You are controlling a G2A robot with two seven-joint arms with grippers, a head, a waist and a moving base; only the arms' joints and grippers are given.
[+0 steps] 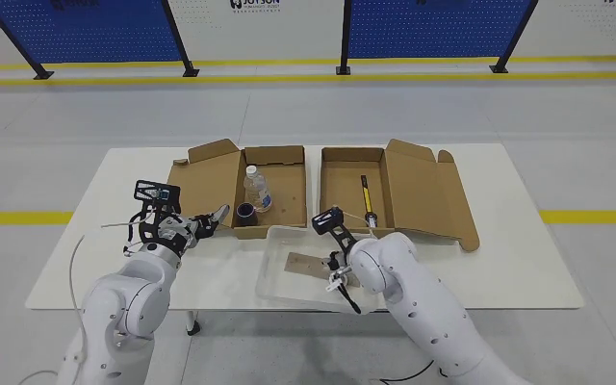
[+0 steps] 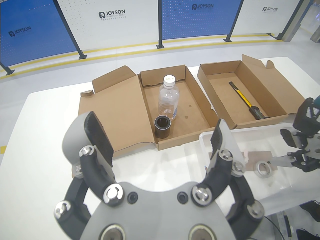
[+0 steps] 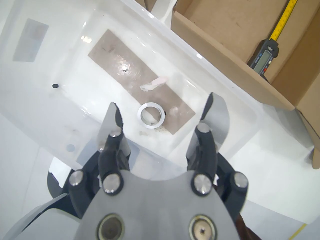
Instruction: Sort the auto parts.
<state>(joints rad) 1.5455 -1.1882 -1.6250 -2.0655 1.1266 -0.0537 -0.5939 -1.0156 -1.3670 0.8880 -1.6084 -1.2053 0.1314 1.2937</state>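
- Silver metal ring [image 3: 150,118] is lying flat on the floor of the clear plastic tray [image 3: 175,38], partly on a brownish rectangular patch [image 3: 120,61].
- right gripper [image 3: 162,102] hangs over the tray with its fingers spread wide, one on each side of the ring, gripping nothing.
- left gripper [image 2: 155,119] is wide open too, over the white table [image 2: 37,151] near the left cardboard box [image 2: 117,106].
- that box holds an upright clear bottle [image 2: 168,101] with a black cylinder [image 2: 162,127] just beside it.
- right cardboard box [image 2: 225,93] has a yellow-and-black caliper [image 2: 246,100] lying in it.

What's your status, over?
Left gripper open, empty, by left box. Right gripper open, above ring in tray. Nothing blocking the ring.
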